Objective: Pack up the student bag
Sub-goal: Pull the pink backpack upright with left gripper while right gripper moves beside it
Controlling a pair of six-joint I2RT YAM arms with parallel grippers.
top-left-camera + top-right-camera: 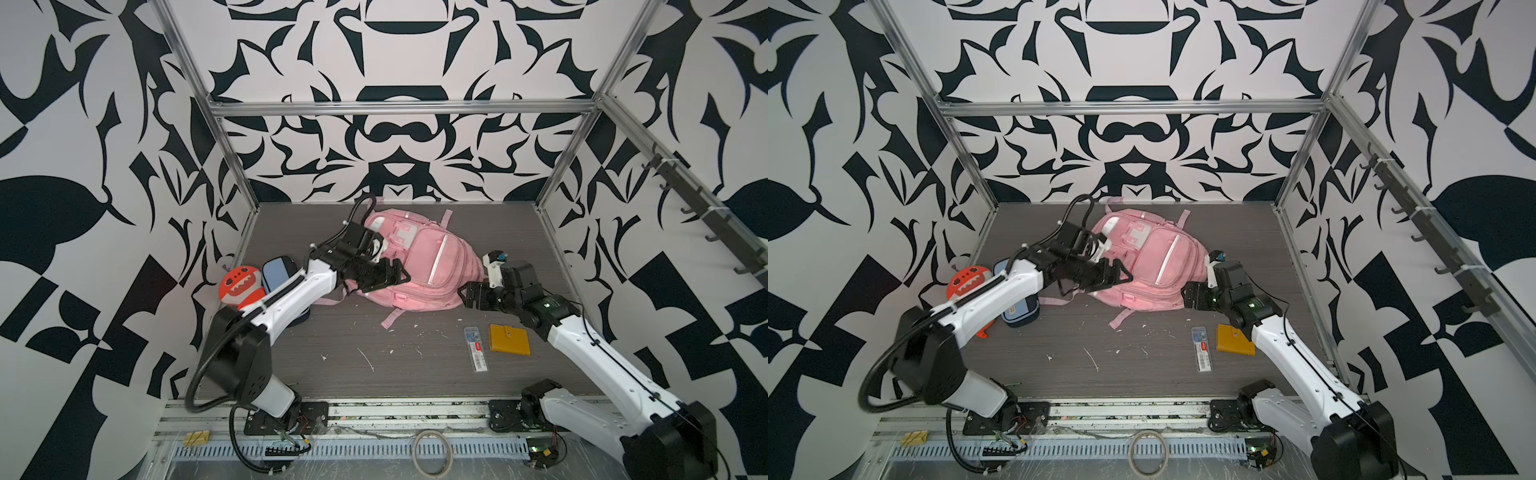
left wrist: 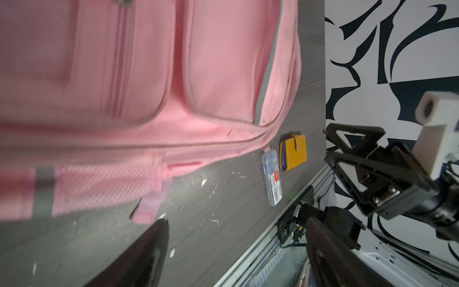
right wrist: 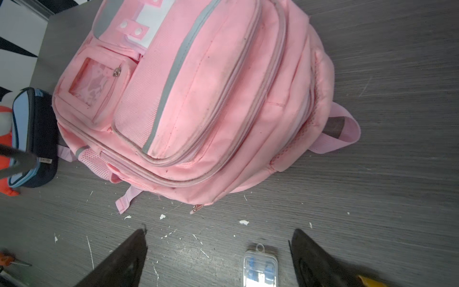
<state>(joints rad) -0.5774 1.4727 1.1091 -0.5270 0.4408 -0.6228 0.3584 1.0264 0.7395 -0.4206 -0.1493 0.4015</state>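
1. The student bag (image 1: pixel 419 266) lies on the worktop (image 1: pixel 374 374) with its front pockets upward. Every zip in view looks shut, and nothing shows inside.
2. The left jaws stand spread and empty over the bag's edge. The right jaws, also spread and empty, hover just off its opposite side.
3. Unpacked beside the bag are a pencil case (image 1: pixel 276 270) and a plush toy (image 1: pixel 239 284) towards the left jaws. A clear case (image 1: pixel 476 347) holding small blue pieces and an orange wallet (image 1: pixel 509 339) lie towards the right jaws.
4. Judged step: opening a compartment. The next move calls for pinching a zip pull (image 3: pixel 197 208) while the soft fabric is braced.
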